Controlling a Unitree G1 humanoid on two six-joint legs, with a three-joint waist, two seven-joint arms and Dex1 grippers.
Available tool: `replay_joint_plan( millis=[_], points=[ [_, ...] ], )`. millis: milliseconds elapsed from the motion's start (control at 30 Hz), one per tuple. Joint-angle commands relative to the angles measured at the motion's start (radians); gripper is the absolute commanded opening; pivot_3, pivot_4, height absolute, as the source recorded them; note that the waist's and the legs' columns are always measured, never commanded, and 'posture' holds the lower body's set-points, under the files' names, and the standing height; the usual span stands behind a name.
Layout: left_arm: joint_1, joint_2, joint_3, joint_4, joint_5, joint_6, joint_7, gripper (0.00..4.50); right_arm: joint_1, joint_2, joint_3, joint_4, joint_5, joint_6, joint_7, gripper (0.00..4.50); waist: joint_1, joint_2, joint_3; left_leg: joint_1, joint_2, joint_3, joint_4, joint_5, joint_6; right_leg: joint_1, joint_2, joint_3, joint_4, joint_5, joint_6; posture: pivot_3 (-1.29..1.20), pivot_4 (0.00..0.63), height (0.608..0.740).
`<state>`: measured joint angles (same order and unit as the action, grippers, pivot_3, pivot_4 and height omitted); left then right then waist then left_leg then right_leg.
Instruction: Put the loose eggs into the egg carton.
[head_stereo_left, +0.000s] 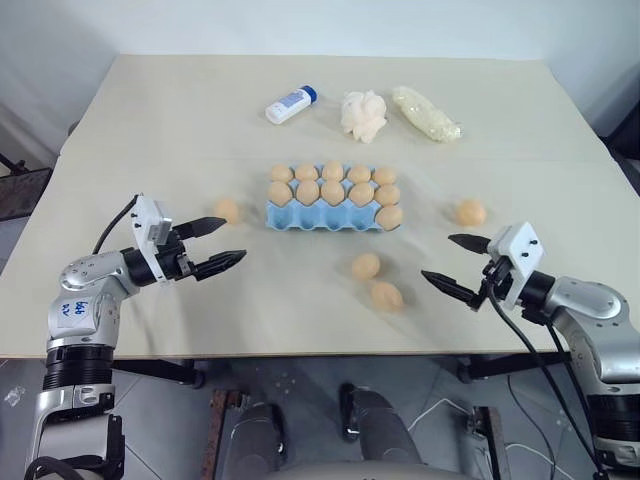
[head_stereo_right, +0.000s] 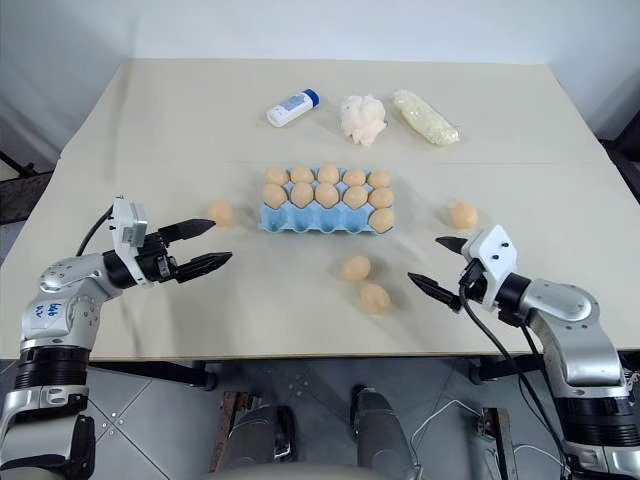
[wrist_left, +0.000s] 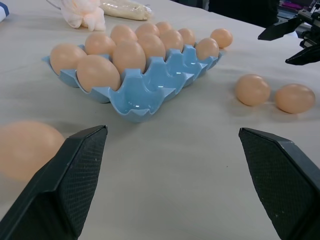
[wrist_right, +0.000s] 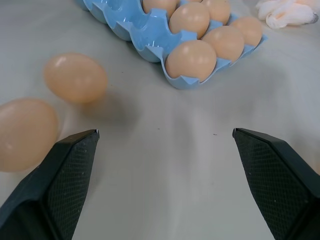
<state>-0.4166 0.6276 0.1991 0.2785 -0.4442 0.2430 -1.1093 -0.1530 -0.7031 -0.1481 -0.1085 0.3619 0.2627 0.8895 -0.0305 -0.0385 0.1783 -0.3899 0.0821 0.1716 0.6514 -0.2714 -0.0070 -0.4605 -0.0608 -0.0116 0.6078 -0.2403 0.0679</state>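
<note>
in the left eye view the blue carton sits mid-table with eggs in its two far rows and one at the right end of the near row, the other near cups bare. four loose eggs lie on the table: one just left of the carton, two close together in front of it, and one off to its right. the left gripper hangs near the left egg with fingers wide and nothing between them; the right gripper sits right of the front pair, also spread wide and empty. behind the carton lie a white bottle, a tissue wad and a clear bag. the right eye view shows the same layout. in the left wrist view the two black fingers stand far apart, an egg beside one of them, the carton beyond, and the front pair further off. in the right wrist view the fingers are likewise wide, with two eggs near one of them and the carton's corner ahead.
</note>
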Motion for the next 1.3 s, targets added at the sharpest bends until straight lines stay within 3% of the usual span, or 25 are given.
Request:
replay_joint_plan(
  millis=[33, 367, 533, 933, 1167, 1300],
  points=[
    [-0.023, -0.003, -0.005, -0.016, 0.005, -0.043, -0.003, 4.49, -0.004, 0.002, -0.011, -0.020, 0.002, -0.016, -0.005, 4.50, 0.000, 0.000, 0.000, 0.000, 0.000, 0.000, 0.000, 0.000, 0.000, 0.000, 0.000, 0.000, 0.000, 0.000, 0.000, 0.00, 0.150, 0.740],
    [-0.032, -0.010, -0.003, -0.027, -0.011, -0.025, 0.021, 4.49, -0.006, 0.006, -0.012, -0.039, 0.008, -0.004, -0.021, 4.50, 0.000, 0.000, 0.000, 0.000, 0.000, 0.000, 0.000, 0.000, 0.000, 0.000, 0.000, 0.000, 0.000, 0.000, 0.000, 0.00, 0.150, 0.740],
    [-0.023, -0.014, 0.002, -0.024, -0.011, -0.068, 0.004, 4.49, 0.005, 0.008, -0.049, -0.089, 0.043, 0.114, -0.092, 4.50, 0.000, 0.000, 0.000, 0.000, 0.000, 0.000, 0.000, 0.000, 0.000, 0.000, 0.000, 0.000, 0.001, 0.000, 0.000, 0.00, 0.150, 0.740],
    [-0.063, -0.008, -0.019, 0.101, 0.012, -0.165, -0.092, 4.49, 0.285, 0.017, -0.230, -0.509, 0.236, 0.491, -0.306, 4.50, 0.001, -0.001, 0.000, 0.000, 0.000, -0.001, 0.000, 0.000, 0.000, 0.001, 0.000, -0.001, 0.000, -0.001, -0.002, 0.00, 0.150, 0.740],
    [-0.069, -0.012, -0.038, 0.128, 0.037, -0.244, -0.126, 4.49, 0.300, 0.048, -0.168, -0.613, 0.246, 0.548, -0.394, 4.50, 0.000, -0.001, -0.001, 0.000, 0.000, -0.001, 0.000, 0.000, 0.000, 0.001, 0.000, 0.001, -0.001, -0.002, -0.003, 0.00, 0.150, 0.740],
    [-0.045, -0.013, -0.030, 0.101, 0.018, -0.240, -0.131, 4.49, 0.211, 0.042, -0.065, -0.607, 0.248, 0.637, -0.434, 4.50, 0.001, -0.001, -0.001, 0.000, 0.000, 0.000, 0.000, 0.000, 0.001, 0.001, 0.000, 0.000, -0.002, -0.002, -0.004, 0.00, 0.150, 0.740]
  ],
)
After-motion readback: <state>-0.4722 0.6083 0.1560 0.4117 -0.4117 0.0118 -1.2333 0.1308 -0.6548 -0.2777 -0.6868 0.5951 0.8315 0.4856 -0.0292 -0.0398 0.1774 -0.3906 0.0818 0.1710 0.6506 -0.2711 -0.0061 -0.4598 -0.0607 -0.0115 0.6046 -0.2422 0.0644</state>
